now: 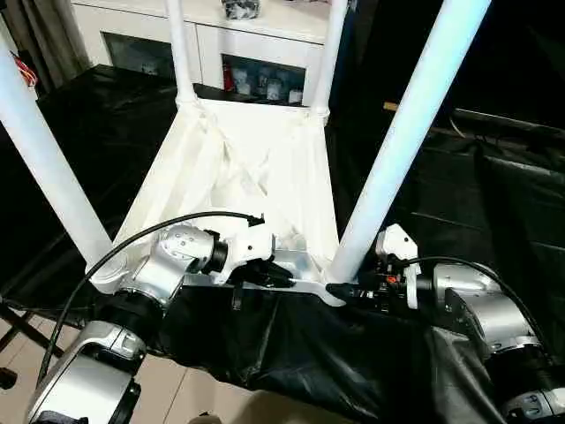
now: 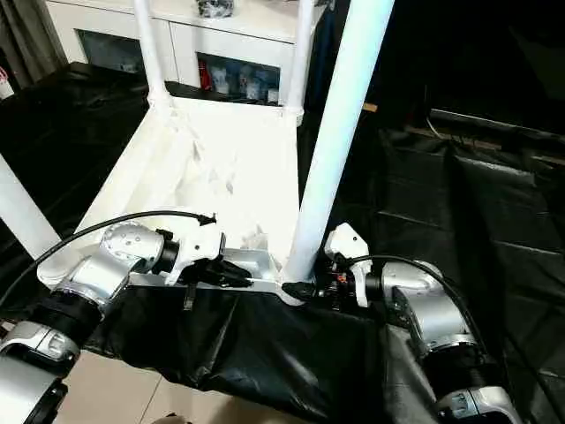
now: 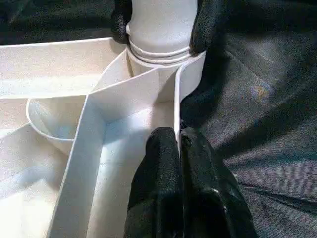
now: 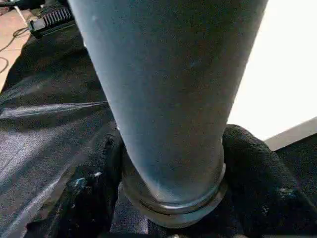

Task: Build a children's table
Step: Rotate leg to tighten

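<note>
The white children's table lies upside down on black sheeting, its ribbed underside (image 1: 256, 168) facing up. Legs stand in the sockets: near right (image 1: 406, 132), near left (image 1: 44, 177), far left (image 1: 179, 53), far right (image 1: 328, 62). My left gripper (image 1: 281, 276) is shut on the thin near rim wall (image 3: 176, 114) of the top, a little left of the near right corner. My right gripper (image 1: 340, 287) reaches in from the right. It grips the base of the near right leg (image 4: 168, 99), with one finger (image 4: 94, 193) pressed on each side of the collar.
A white cabinet (image 1: 256, 35) with glass doors stands just beyond the far legs. Black sheeting (image 1: 459, 203) covers the work surface and hangs over its near edge, with tan floor (image 1: 177, 389) below. A black cable (image 1: 132, 243) loops over my left forearm.
</note>
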You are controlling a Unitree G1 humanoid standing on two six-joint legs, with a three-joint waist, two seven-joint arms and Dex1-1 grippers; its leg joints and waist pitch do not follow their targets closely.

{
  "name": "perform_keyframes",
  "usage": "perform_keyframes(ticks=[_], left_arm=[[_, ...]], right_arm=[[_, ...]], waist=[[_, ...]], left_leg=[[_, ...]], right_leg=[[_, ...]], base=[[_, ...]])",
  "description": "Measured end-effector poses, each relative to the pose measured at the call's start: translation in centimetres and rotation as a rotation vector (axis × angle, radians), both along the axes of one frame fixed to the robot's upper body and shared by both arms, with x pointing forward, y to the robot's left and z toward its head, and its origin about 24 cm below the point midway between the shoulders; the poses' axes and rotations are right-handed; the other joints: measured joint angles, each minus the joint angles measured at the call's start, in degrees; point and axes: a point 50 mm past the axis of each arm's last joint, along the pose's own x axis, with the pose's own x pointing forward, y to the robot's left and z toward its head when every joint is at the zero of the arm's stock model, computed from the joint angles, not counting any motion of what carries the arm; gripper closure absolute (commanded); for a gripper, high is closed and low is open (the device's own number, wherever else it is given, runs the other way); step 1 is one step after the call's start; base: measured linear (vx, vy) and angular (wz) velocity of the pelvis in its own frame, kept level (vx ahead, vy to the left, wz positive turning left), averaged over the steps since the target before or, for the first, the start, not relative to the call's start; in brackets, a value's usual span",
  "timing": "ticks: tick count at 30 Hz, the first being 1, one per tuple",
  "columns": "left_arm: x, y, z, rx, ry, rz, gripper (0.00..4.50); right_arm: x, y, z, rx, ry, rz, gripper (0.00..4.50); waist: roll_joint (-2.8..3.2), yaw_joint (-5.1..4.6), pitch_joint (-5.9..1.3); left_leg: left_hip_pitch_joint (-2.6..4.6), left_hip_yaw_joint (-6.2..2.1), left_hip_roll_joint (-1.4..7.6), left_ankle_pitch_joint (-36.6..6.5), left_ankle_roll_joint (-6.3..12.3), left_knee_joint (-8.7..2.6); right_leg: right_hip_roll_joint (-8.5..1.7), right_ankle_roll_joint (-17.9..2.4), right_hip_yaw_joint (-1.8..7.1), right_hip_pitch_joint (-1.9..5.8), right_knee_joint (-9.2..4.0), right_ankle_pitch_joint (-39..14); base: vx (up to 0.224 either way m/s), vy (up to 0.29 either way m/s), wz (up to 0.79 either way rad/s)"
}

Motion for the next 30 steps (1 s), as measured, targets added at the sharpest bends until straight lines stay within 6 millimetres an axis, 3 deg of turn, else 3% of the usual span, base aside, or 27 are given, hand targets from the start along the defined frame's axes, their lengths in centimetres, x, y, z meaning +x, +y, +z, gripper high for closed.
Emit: perform_keyframes(ticks=[4,6,11,15,19,21,27,30], left_arm=[[0.4,-0.1,-0.1,-0.007,-0.011,0.085,4.50],[0.8,-0.6,-0.4,-0.009,-0.025,0.167,4.50],[1.3,-2.8,-1.0,-0.038,-0.048,0.306,4.50],[1.5,-4.1,-1.2,-0.041,-0.071,0.392,4.50],[1.6,-4.5,-1.2,-0.035,-0.084,0.418,4.50],[1.6,-4.5,-1.1,-0.035,-0.084,0.420,4.50],[1.5,-4.7,-1.0,-0.045,-0.085,0.404,4.50],[1.2,-4.5,-0.9,-0.054,-0.082,0.343,4.50]], right_arm=[[0.6,0.7,-0.7,0.015,-0.023,-0.128,1.85],[1.5,1.5,-1.0,0.020,-0.046,-0.256,1.85],[3.4,2.6,-1.5,0.013,-0.064,-0.534,1.85],[4.4,3.7,-1.6,0.001,-0.069,-0.711,1.85],[4.7,4.2,-1.6,-0.002,-0.081,-0.748,1.85],[4.7,4.1,-1.7,0.006,-0.086,-0.750,1.16],[4.7,3.9,-1.5,0.015,-0.102,-0.719,0.73],[4.6,3.3,-1.2,-0.008,-0.137,-0.614,0.73]], waist=[[-0.03,-0.54,-0.02],[-0.08,-1.48,-0.05],[-0.13,-3.12,-0.04],[-0.16,-3.72,-0.07],[-0.17,-3.93,-0.16],[-0.17,-3.98,-0.17],[-0.18,-3.89,-0.16],[-0.18,-3.53,-0.16]], left_leg=[[0.05,-0.02,-0.01,0.00,0.00,0.07],[0.07,-0.07,-0.02,0.00,-0.01,0.16],[0.05,-0.25,-0.10,0.00,0.00,0.34],[0.07,-0.25,-0.11,0.00,0.00,0.42],[0.07,-0.26,-0.11,-0.01,0.01,0.40],[0.07,-0.26,-0.11,-0.01,0.01,0.39],[0.01,-0.25,-0.12,-0.01,0.01,0.40],[-0.02,-0.23,-0.11,-0.02,0.01,0.34]], right_leg=[[0.00,0.28,0.03,0.09,0.09,-0.17],[-0.02,0.31,0.00,0.08,0.09,-0.19],[-0.06,0.33,-0.16,0.05,-0.28,-0.20],[-0.06,0.33,-0.14,0.01,-0.29,-0.20],[-0.06,0.33,-0.14,0.01,-0.29,-0.20],[-0.06,0.33,-0.14,0.00,-0.28,-0.20],[-0.06,0.32,-0.09,-0.07,-0.28,-0.19],[-0.06,0.27,-0.07,-0.07,-0.21,-0.12]], base=[[0.000,0.000,0.00],[-0.033,-0.002,-0.02],[0.000,0.000,0.00],[0.000,0.000,0.00],[0.000,0.000,0.00],[0.000,0.000,0.00],[0.000,0.000,0.00],[0.018,0.000,0.01]])
